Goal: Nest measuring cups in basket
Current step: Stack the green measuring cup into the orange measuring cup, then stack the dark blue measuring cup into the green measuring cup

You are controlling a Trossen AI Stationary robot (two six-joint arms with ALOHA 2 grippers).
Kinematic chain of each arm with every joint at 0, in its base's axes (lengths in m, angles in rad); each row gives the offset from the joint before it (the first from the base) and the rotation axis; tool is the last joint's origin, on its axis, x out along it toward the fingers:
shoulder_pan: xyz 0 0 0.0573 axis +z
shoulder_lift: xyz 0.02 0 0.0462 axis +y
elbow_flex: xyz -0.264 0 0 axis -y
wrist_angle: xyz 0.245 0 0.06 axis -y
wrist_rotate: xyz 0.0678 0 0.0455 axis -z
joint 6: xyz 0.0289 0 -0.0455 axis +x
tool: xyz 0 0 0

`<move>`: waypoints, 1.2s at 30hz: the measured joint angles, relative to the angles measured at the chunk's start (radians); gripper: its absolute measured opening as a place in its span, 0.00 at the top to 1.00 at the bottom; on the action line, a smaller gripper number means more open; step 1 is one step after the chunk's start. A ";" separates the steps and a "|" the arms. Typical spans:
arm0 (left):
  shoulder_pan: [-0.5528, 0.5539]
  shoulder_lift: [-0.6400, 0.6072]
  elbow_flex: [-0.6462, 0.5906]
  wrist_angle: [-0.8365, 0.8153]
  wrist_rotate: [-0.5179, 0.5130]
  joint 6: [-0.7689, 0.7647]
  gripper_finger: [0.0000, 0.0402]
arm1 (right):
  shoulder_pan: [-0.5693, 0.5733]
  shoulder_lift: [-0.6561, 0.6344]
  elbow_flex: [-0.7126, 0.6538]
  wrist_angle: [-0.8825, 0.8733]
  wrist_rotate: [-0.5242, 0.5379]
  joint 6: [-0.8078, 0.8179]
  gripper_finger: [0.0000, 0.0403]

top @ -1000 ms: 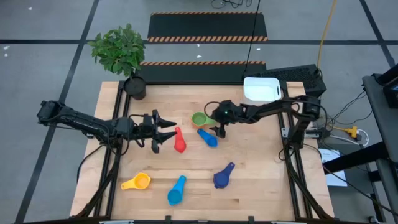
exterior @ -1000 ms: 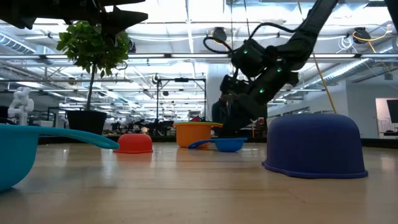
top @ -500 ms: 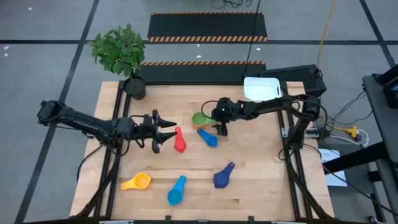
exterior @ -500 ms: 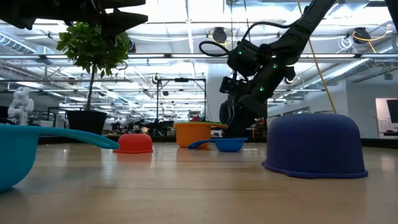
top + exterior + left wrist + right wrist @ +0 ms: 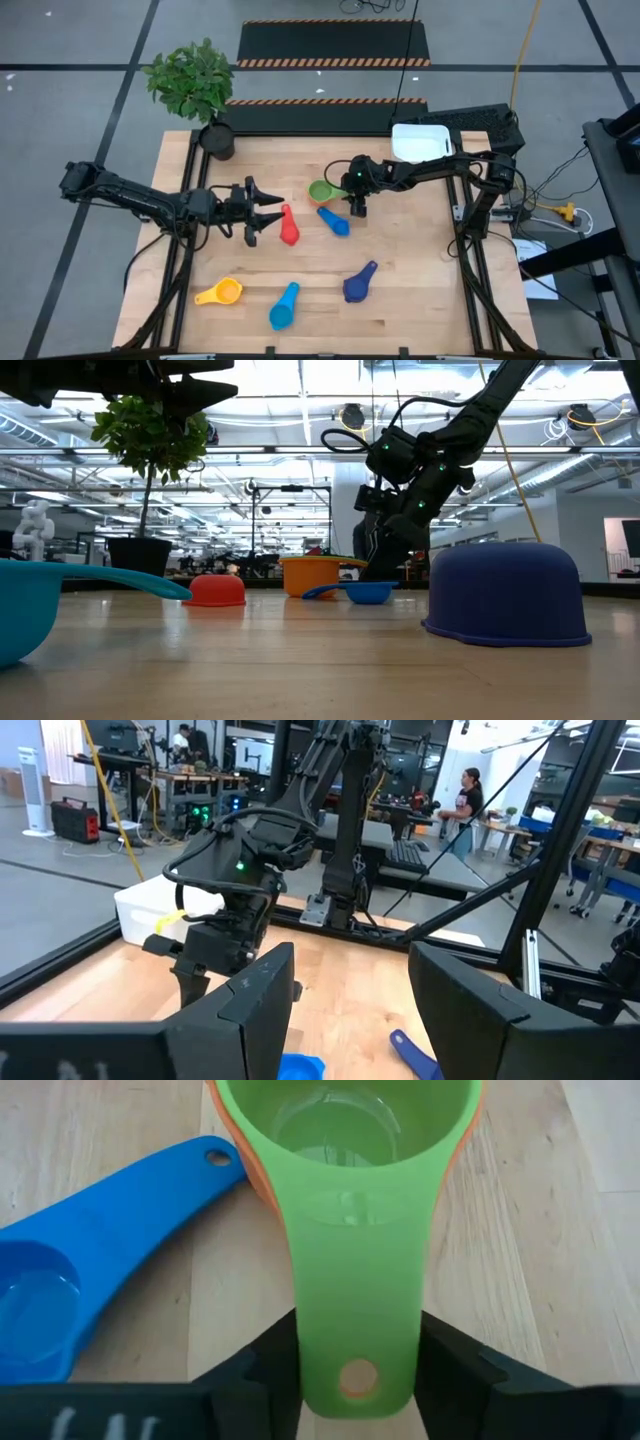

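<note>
Item: green cup (image 5: 345, 1230), nested in the orange cup (image 5: 250, 1175), centre of the high view. Your right gripper (image 5: 358, 207) sits on its handle; in the right wrist view the jaws press both sides of the handle, so count it gripped or all but.

Step in hand: picking up the green-and-orange stack.

Next move, by my reading: lift it straight up, then carry it to the basket (image 5: 420, 143) at the upper right.

Other stock: medium blue cup (image 5: 334, 221) just beside the handle; red cup (image 5: 289, 229) left of centre; yellow cup (image 5: 221, 292), light blue cup (image 5: 284, 306) and dark blue cup (image 5: 359, 284) along the lower part.

Left gripper (image 5: 272, 212): jaws open, empty, hanging near the red cup.

Room: the counter (image 5: 420, 280) toward the basket is bare. The basket sits on the counter's upper-right corner, so you must place with care. Plant pot (image 5: 218, 141) stands far off, upper left.
</note>
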 joint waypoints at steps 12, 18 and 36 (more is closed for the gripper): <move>0.000 0.000 0.000 -0.001 0.000 -0.002 0.50 | 0.000 0.000 0.000 0.000 0.000 0.002 0.66; 0.000 0.000 0.000 -0.001 0.000 -0.002 0.50 | 0.001 0.000 0.000 0.000 0.000 0.011 0.57; -0.027 0.000 0.000 0.045 0.000 -0.032 0.50 | 0.008 -0.260 -0.007 -0.211 0.011 0.133 0.41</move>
